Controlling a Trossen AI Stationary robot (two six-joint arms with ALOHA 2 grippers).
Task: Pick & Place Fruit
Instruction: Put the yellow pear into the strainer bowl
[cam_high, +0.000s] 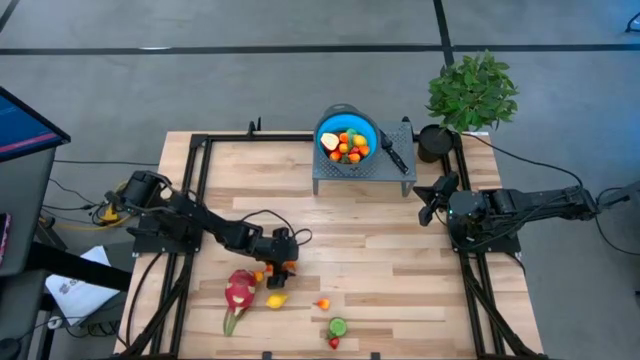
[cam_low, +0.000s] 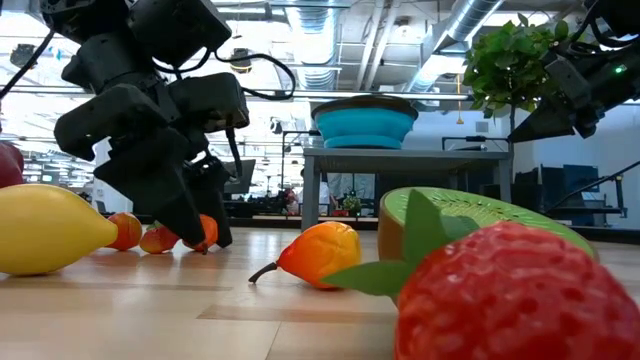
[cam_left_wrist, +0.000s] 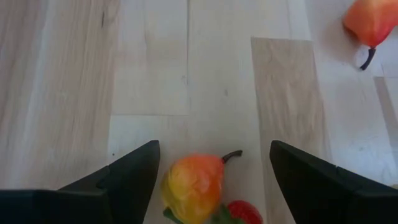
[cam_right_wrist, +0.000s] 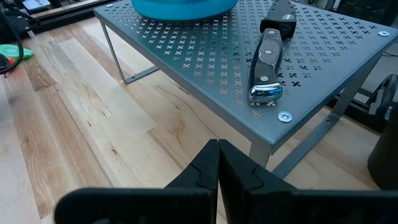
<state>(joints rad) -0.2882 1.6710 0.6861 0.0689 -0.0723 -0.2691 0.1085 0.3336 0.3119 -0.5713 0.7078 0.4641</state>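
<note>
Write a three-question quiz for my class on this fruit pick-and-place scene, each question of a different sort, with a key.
1. True or false: the left end effector stands open over an orange-yellow pear.
2. Where does the knife lie? A) wooden table B) grey metal stand C) blue bowl
3. Fill in: the right end effector is ____.

Key: 1 true; 2 B; 3 shut
</note>
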